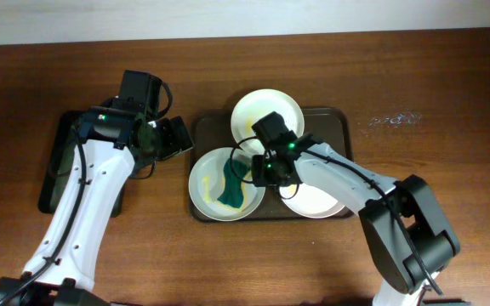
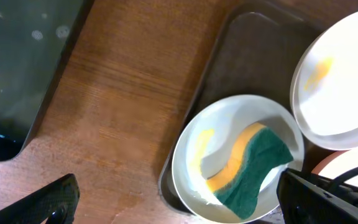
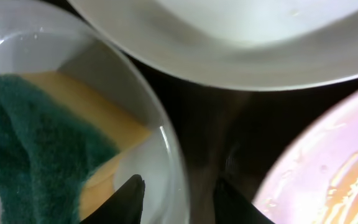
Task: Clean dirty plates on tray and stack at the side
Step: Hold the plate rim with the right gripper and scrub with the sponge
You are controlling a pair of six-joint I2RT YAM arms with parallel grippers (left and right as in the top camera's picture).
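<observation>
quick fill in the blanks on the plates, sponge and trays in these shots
1. The brown tray holds ___ plates.
2. The sponge lies in a ___.
3. The sponge is yellow and ___.
4. In the overhead view, the black tray sits to the ___ of the brown tray.

Missing words: three; plate; green; left
</observation>
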